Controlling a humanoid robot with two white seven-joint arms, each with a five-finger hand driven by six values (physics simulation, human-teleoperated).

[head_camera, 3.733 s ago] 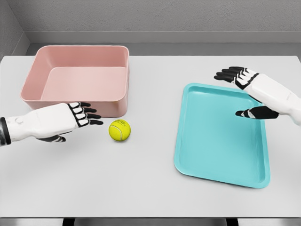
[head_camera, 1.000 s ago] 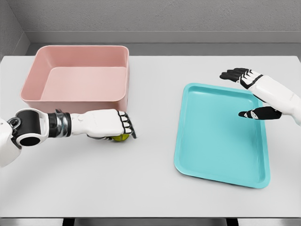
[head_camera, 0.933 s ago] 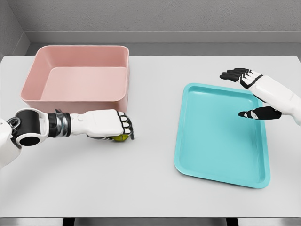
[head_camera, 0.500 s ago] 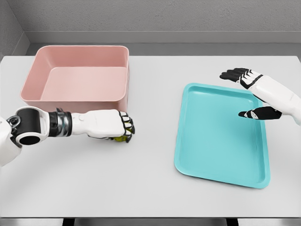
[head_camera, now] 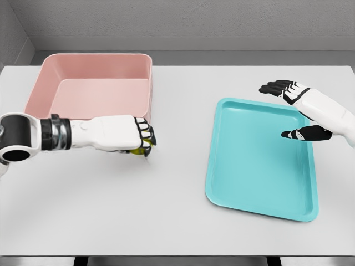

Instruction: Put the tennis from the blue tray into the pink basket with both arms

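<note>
The left hand point(head_camera: 133, 138) grips the tennis ball point(head_camera: 138, 148) in front of the pink basket point(head_camera: 94, 91). The right hand point(head_camera: 297, 108) hangs open over the blue tray point(head_camera: 260, 160).

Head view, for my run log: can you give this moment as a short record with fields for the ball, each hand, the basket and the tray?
tennis ball: yellow-green, mostly hidden inside the left hand's grip, just in front of the basket
left hand: fingers curled around the ball
right hand: open, holds nothing, over the tray's far right corner
pink basket: far left of the table, nothing in it
blue tray: right side, nothing on it
</note>
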